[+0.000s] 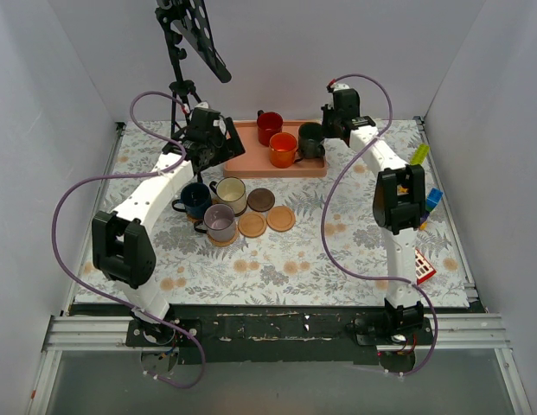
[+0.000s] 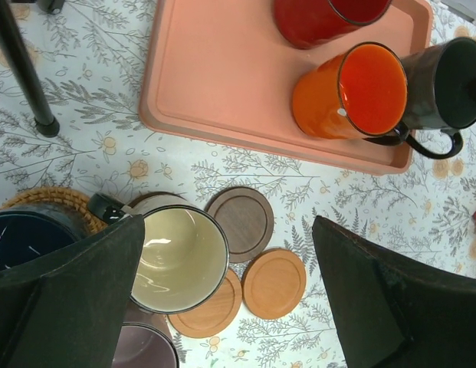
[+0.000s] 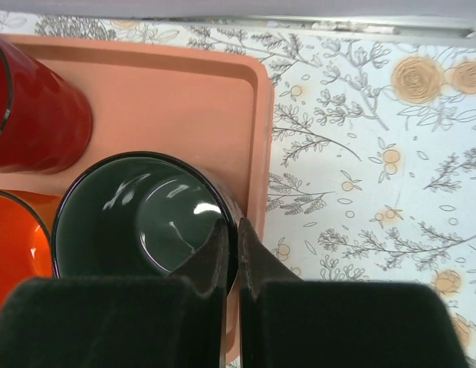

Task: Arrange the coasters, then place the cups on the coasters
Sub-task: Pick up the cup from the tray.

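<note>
While it hangs over the floral-print tablecloth (image 1: 337,251), left gripper (image 2: 228,224): black padded jaws spread wide, gripping nothing.
Navy blue glossy mug (image 1: 195,199): on a tan woven round coaster (image 2: 46,198), leftmost of the group.
Grey-lilac mug (image 1: 220,221): nearest the arms, with an orange-tan disc edge showing beneath it.
Cream glossy mug with dark rim (image 2: 180,257): just beside the navy one.
Dark brown smooth round coaster (image 2: 241,222): bare, just right of the cream mug.
Tan wooden round coaster (image 2: 274,282): bare and flat, with a second tan wooden coaster (image 2: 211,313) beside it.
Pink rectangular raised-lip tray (image 2: 215,69): far side, carrying three mugs.
Red glossy mug (image 1: 269,127): far edge of the tray.
Orange glossy mug (image 1: 283,149): near edge of the tray.
Dark green glossy mug (image 3: 130,222): right end of the tray, beside the lip.
Right gripper (image 3: 233,230): clamped on the dark green mug's wall, one finger inside the rim and one outside.
</note>
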